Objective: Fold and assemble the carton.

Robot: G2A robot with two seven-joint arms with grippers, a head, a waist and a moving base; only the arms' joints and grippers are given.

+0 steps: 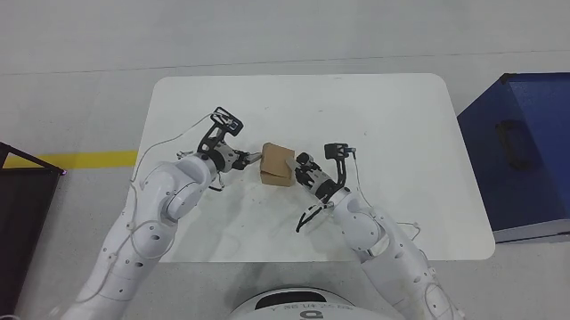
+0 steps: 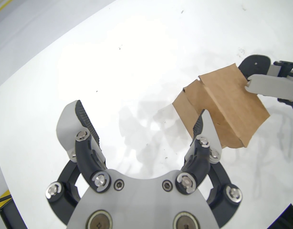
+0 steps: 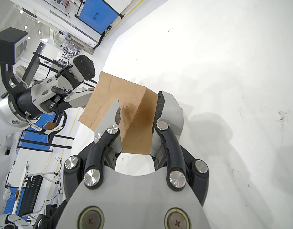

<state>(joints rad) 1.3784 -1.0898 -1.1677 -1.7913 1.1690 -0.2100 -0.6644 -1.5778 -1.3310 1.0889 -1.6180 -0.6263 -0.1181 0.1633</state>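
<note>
One carton [image 1: 276,164]: right gripper [image 3: 138,98] part open around its edge, left gripper [image 2: 141,107] spread wide beside it.

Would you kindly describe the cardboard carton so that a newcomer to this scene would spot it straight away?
Start at the white rounded-corner table and go to its middle. Between the open left claw and the right claw, which is part open around its edge, sits the brown partly folded cardboard carton. It is the only brown thing on the white top.
</note>
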